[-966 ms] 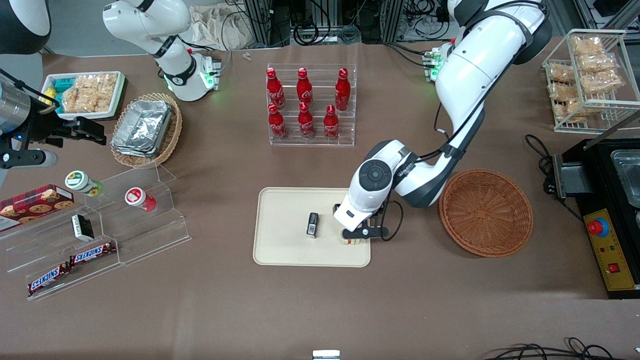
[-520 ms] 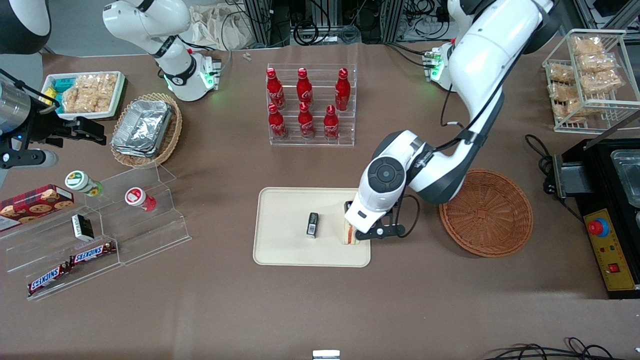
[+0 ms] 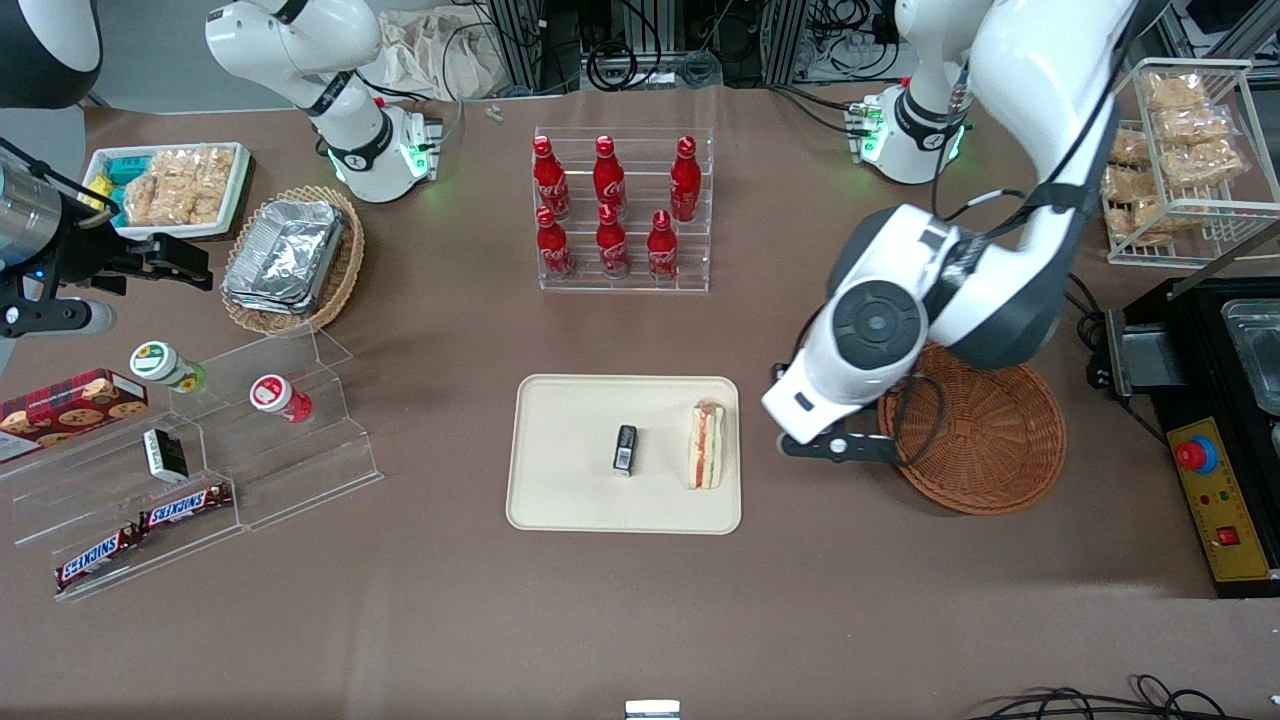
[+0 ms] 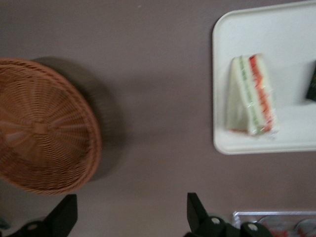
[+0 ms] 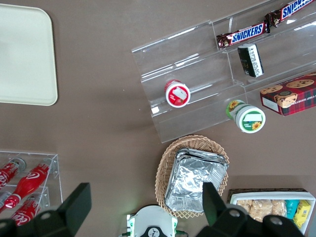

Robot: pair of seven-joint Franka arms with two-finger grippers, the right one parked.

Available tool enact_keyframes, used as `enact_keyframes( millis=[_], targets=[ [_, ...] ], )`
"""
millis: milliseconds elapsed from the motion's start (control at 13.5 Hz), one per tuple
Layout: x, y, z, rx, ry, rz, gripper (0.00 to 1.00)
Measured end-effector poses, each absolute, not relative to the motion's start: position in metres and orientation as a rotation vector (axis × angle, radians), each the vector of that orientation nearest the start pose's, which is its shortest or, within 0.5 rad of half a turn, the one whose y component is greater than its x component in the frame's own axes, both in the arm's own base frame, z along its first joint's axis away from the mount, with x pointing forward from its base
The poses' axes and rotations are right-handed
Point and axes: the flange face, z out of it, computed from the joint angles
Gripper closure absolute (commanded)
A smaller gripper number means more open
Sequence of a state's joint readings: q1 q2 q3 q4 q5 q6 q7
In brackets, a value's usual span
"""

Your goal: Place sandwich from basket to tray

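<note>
The sandwich (image 3: pixel 706 445) (image 4: pixel 252 96), a white wedge with red and green filling, lies on the cream tray (image 3: pixel 570 450) (image 4: pixel 276 29) near the tray's edge on the working arm's side. The round reddish-brown basket (image 3: pixel 985 440) (image 4: pixel 42 126) holds nothing. My gripper (image 3: pixel 838 448) (image 4: pixel 129 217) hangs above the bare table between tray and basket. It is open, with nothing between its black fingers (image 4: pixel 195 213).
A small black packet (image 3: pixel 625 448) lies on the tray beside the sandwich. A clear rack of red bottles (image 3: pixel 620 210) stands farther from the camera than the tray. A black control box with a red button (image 3: pixel 1215 480) sits beside the basket.
My gripper has let go of the sandwich, risen and moved off the tray toward the basket. The sandwich stays lying on the tray.
</note>
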State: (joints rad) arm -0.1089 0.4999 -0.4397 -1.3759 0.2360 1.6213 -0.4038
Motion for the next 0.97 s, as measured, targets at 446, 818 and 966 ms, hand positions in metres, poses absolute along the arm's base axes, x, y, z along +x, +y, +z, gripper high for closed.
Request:
enact_keyframes(
  millis=[446, 818, 966],
  targets=[
    [0.618, -0.148, 0.512, -2.976, 0.344, 0.29, 0.01],
    [0.624, -0.049, 0.538, -3.009, 0.247, 0.333, 0.01],
    [0.624, -0.052, 0.54, -3.01, 0.254, 0.33, 0.01]
  ],
)
